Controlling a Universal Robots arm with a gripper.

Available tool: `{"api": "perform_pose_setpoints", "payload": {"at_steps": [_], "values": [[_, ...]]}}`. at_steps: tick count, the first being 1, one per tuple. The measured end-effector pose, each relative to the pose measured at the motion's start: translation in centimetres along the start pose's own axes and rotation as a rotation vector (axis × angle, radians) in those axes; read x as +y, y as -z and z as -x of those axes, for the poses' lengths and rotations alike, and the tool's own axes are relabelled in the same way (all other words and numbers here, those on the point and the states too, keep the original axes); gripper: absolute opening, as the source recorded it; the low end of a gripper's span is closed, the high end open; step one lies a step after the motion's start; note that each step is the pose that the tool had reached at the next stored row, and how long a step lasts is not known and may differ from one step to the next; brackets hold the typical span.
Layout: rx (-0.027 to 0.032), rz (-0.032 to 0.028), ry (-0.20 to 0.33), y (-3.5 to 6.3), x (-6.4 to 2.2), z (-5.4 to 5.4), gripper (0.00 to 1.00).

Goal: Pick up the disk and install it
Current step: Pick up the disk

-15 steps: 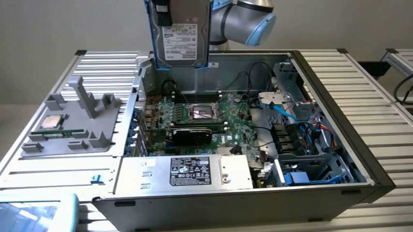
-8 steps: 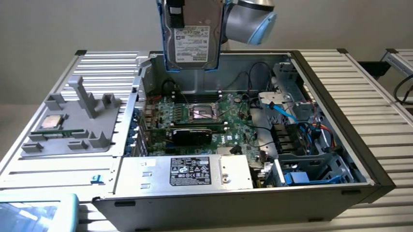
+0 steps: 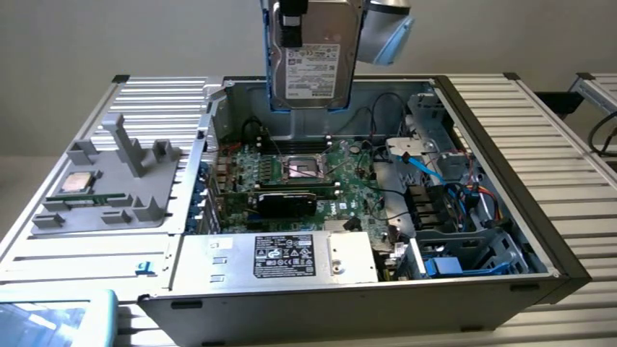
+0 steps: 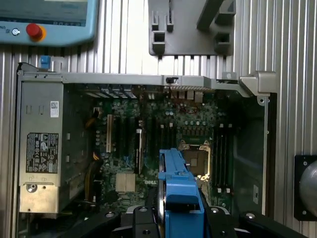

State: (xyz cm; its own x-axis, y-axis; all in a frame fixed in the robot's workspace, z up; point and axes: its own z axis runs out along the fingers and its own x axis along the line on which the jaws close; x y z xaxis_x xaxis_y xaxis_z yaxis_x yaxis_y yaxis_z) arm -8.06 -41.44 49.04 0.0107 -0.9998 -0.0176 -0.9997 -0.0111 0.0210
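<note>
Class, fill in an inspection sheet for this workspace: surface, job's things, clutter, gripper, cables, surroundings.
Surface: ribbed metal table, with an open computer case lying on it.
Job's things: disk in its blue carrier, upright in the air over the case's far side.
Clutter: grey fixture tray holding a CPU chip; pendant with a red button.
Gripper: gripper shut on the disk.
Cables: blue and orange cables inside the case, at the exterior view's right.
Surroundings: plain wall; nothing else seen.
</note>
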Motion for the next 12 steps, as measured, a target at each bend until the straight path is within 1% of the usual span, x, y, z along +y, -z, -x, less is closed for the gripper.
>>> {"api": "perform_pose_setpoints", "payload": {"at_steps": [9, 12], "values": [[-0.0018, -0.0001, 0.000, 0.10, -2.88, -2.3, 0.37], [-0.0021, 0.0000, 0.000, 0.14, -3.98, -3.0, 0.37]]}}
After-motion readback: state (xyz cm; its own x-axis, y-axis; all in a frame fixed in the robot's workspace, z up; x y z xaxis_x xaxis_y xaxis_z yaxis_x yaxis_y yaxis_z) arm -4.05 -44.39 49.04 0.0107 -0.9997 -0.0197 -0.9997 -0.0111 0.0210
